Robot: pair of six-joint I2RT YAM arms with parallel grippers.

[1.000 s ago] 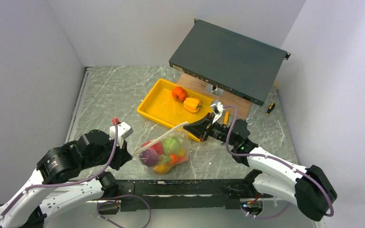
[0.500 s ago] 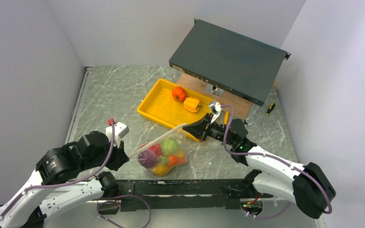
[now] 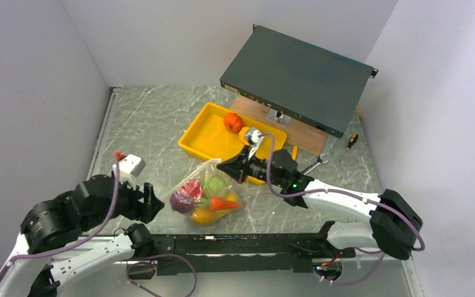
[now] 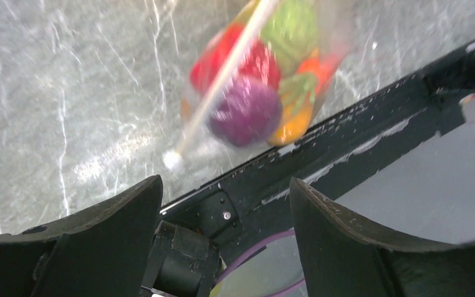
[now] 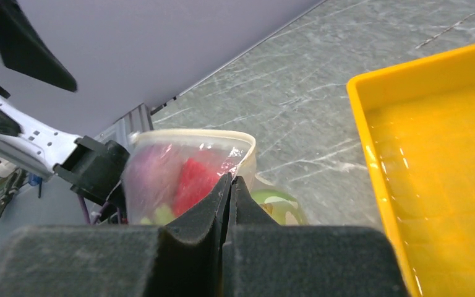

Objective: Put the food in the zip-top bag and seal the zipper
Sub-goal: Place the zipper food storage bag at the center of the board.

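OVERHEAD: You see the zip-top bag (image 3: pixel 205 197) hanging above the marbled surface (image 3: pixel 154 124) between the two arms, close to the black front rail (image 3: pixel 235 242). The food is bunched inside it: a purple piece (image 3: pixel 181 201), a green piece (image 3: pixel 213 184), a red piece (image 3: pixel 193 187), a carrot (image 3: pixel 224 203) and a yellow piece (image 3: pixel 201 215). The right pincer (image 3: pixel 224 167) meets the bag's far corner.

Only the right wrist camera shows you the grip: fingers clenched on the bag's rim, right at the zipper (image 5: pixel 192 132). Whether that strip is pressed closed along its length, you cannot tell.

The left pincer (image 4: pixel 226 185) stands released, fingers wide with nothing between them, and apart from the bag. Its view is blurred, with the zipper a pale streak across the colours.

Just behind the right pincer sits the yellow tray (image 3: pixel 207 133), holding an orange-red piece (image 3: pixel 232 122) and a yellow pepper (image 3: pixel 245 131) half hidden by the right wrist. Beyond are a dark metal case (image 3: pixel 297 79) and a wooden board (image 3: pixel 309 136). A spanner (image 3: pixel 314 164) and a screwdriver (image 3: pixel 351 142) lie to the right.
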